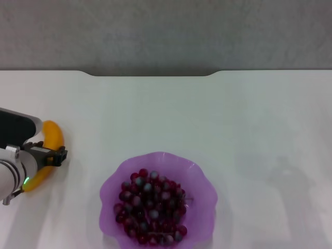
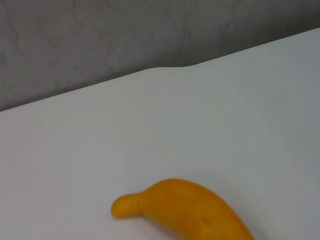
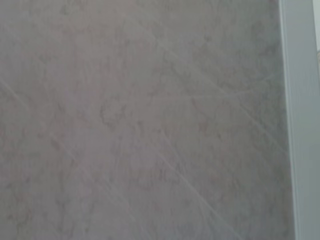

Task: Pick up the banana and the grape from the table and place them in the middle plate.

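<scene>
one fruit left: the banana (image 1: 50,139) lies lengthwise under my left gripper (image 1: 52,155), well left of the middle plate (image 1: 205,179); whether my fingers have pinched it, i can't tell.

Grey mottled floor (image 1: 166,31) fills all the ground beyond the far edge of the table (image 1: 233,114), matt, with cloudy lighter and darker patches. A dark shadow band (image 1: 150,73) runs just beyond that edge, in its notch. The left wrist view shows the same grey floor (image 2: 100,40) beyond the table edge. The right wrist view is almost wholly grey floor (image 3: 140,120), crossed by thin pale diagonal lines, with a pale strip (image 3: 302,120) along one side; what it is cannot be told.
</scene>
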### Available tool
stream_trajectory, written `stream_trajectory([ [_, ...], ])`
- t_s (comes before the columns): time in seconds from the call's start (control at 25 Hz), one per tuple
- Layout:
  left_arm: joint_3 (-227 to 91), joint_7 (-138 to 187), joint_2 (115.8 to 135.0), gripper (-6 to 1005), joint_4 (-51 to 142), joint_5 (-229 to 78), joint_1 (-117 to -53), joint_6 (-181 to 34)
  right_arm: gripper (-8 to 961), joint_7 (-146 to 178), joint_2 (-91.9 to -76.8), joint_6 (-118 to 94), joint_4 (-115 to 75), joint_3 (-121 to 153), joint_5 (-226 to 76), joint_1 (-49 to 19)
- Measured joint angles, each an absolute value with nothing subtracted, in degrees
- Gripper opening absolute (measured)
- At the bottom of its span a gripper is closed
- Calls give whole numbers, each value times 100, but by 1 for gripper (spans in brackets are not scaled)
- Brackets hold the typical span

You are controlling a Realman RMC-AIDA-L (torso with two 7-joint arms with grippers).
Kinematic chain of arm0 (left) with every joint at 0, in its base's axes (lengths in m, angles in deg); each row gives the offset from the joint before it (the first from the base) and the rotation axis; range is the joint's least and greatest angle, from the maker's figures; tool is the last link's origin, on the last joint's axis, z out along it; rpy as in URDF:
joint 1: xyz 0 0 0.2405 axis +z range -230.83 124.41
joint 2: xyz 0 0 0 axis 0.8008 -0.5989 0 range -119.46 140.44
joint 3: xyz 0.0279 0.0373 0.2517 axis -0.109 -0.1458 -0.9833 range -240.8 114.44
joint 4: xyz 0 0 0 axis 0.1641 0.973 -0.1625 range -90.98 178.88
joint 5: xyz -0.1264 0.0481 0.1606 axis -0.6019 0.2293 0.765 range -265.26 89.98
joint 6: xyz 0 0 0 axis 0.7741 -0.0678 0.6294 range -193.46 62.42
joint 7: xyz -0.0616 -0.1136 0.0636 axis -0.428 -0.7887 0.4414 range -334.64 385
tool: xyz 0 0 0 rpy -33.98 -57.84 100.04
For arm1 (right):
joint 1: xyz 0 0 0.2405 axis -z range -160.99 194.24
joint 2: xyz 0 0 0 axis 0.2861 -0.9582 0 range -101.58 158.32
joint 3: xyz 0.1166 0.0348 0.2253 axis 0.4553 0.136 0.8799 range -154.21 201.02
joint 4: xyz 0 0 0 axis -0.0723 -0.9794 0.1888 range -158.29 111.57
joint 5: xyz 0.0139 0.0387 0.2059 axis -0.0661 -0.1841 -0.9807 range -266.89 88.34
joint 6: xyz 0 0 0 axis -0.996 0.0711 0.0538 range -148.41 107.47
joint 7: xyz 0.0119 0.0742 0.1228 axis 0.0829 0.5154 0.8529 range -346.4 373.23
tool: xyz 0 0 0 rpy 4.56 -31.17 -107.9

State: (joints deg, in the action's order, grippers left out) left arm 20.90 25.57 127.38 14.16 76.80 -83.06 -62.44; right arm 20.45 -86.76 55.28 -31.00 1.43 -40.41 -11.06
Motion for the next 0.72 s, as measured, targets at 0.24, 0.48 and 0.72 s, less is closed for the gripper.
stream_trajectory([
  [0.24, 2091, 2562, 12738, 605, 1416, 7680, -8310, -6244, -1, 2044, -8676, 5528, -3101, 144, -4041, -1106],
  [0.48, 2093, 2556, 12738, 500, 1381, 7680, -8310, -6241, -1, 2045, -8676, 5494, -3101, 144, -4041, -1106],
  [0.72, 2093, 2546, 12738, 508, 1257, 7680, -8306, -6243, -1, 2044, -8669, 5386, -3099, 143, -4041, -1109],
])
